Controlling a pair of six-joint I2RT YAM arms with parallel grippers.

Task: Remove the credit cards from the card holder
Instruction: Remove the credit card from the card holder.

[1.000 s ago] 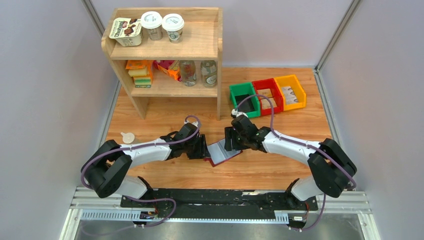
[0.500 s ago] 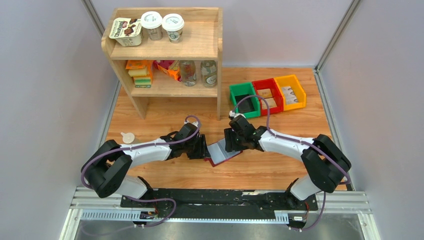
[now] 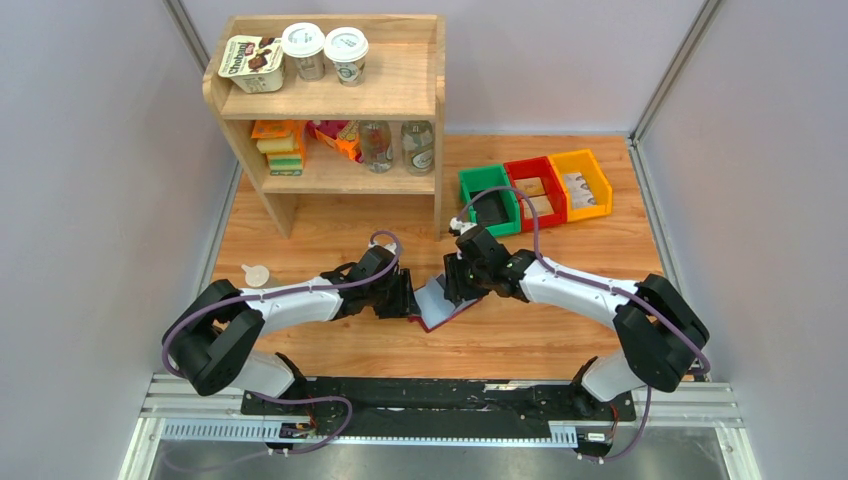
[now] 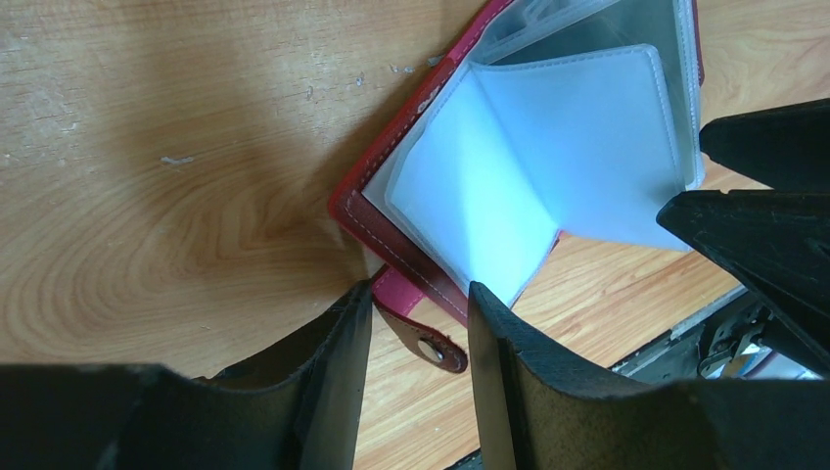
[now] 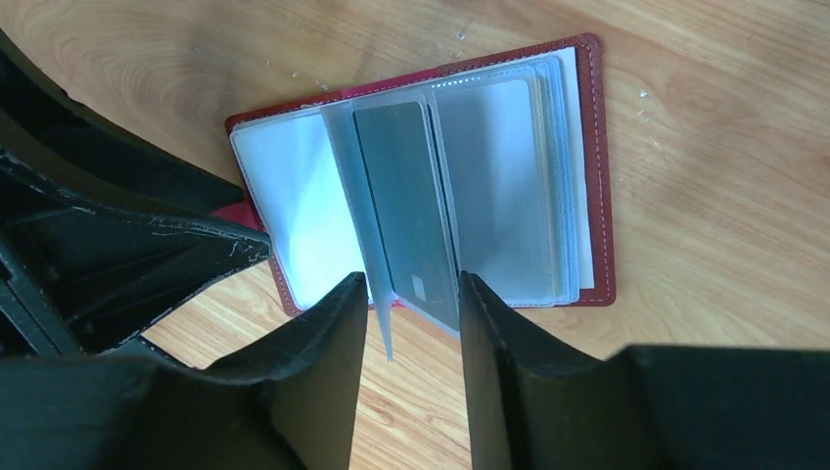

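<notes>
Card holder (image 3: 436, 308) on table (image 3: 600, 240) ctr.

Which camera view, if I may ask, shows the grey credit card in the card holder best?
The right wrist view: the grey credit card faces the lens inside a raised sleeve of the card holder. The left wrist view shows only pale sleeves, no card. The top external view shows only a sliver of the holder.

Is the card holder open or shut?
Open: the card holder lies spread on the table, clear sleeves fanned, one raised sleeve showing a grey card between the fingers of the right gripper.
</notes>
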